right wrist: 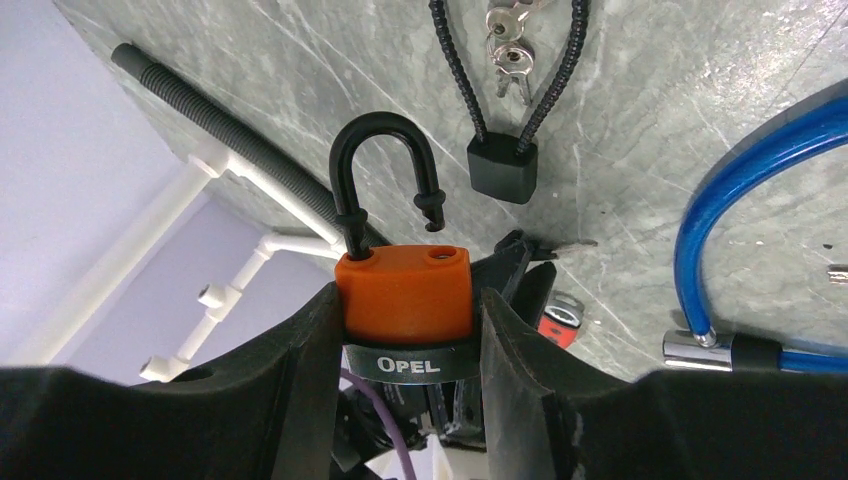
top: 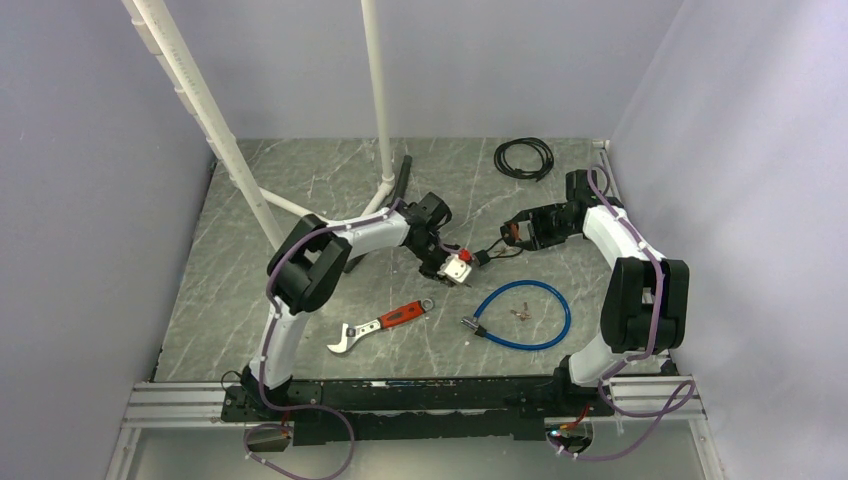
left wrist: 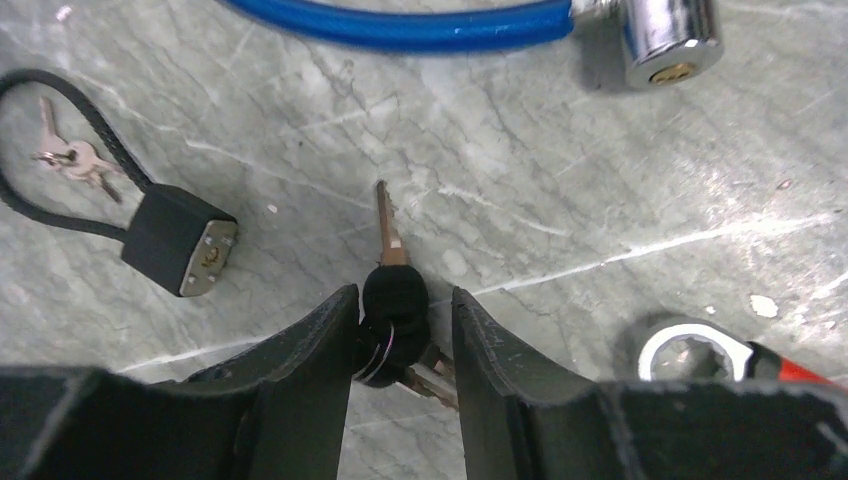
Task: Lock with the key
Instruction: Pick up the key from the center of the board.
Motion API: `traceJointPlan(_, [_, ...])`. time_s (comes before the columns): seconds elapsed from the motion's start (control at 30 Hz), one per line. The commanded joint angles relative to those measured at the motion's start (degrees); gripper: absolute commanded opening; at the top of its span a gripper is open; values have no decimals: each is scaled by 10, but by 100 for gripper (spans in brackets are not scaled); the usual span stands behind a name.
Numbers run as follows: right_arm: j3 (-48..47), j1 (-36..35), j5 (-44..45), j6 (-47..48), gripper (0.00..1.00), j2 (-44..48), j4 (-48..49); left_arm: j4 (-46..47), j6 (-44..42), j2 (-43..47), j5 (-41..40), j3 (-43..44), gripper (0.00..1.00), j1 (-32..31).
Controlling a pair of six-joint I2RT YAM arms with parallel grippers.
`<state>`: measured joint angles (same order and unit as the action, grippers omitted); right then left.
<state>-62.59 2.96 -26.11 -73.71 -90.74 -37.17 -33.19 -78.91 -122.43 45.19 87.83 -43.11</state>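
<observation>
The key's black head is between the left claw's (left wrist: 405,325) closing fingers, blade pointing out over the table (left wrist: 600,180). The right claw (right wrist: 408,305) clamps the orange padlock (right wrist: 403,290), shackle open and keyhole hidden. Nearby lie a blue cable lock (left wrist: 400,25), a black cable lock (left wrist: 180,238) and a wrench (left wrist: 690,350), mostly cut off.

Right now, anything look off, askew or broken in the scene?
Nothing spilled or broken. Only the orange padlock in the right gripper stands out: its shackle is popped open, free end hanging above its hole.
</observation>
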Motion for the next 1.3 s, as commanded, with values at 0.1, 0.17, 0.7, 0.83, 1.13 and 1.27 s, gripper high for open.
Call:
traceJointPlan(0.1, [-5,7,-21,-9,0,2,17,-107,-62,-45,6,63,43,14])
traceJointPlan(0.17, [-5,7,-21,-9,0,2,18,-119,-58,-55,3,73,40,15])
traceJointPlan(0.7, [-17,7,-15,0,0,2,19,-87,133,-7,17,107,10,16])
traceJointPlan(0.83, [-36,7,-1,-1,0,1,12,-36,285,41,-11,102,0,15])
traceJointPlan(1.13, [-63,2,25,-20,0,-5,-17,3,585,77,-216,161,0,-6])
traceJointPlan(1.27, [-62,-4,23,-37,0,-6,-20,1,642,76,-245,179,0,-20])
